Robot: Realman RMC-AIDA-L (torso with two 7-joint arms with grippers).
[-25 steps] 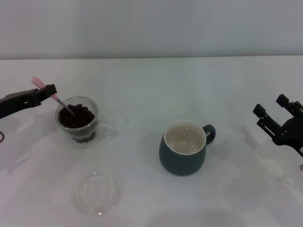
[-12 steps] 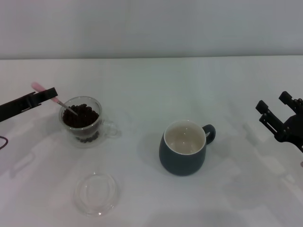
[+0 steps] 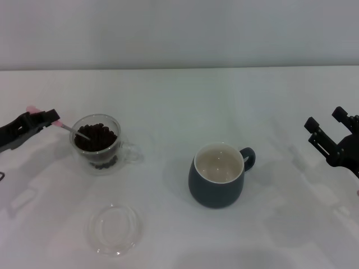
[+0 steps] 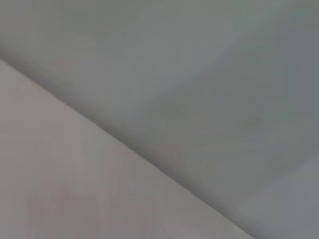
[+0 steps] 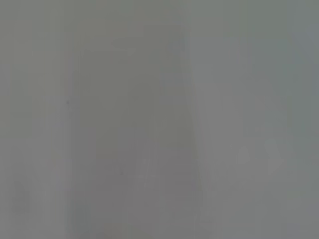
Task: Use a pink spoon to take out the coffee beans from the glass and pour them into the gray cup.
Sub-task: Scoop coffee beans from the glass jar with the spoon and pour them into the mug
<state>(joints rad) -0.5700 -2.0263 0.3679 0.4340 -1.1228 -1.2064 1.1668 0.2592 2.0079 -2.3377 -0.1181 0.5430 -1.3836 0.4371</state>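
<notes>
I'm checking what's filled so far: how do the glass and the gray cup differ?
The glass is clear, the gray cup opaque blue-gray with a cream inside. The glass holds coffee beans and the pink spoon's bowl; the gray cup looks empty. The glass is smaller and stands nearer the left gripper. Both stand upright with side handles.

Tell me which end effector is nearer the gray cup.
Right. The right end effector is open, off the gray cup on its handle side. The left end effector is farther, beyond the glass, holding the pink spoon.
</notes>
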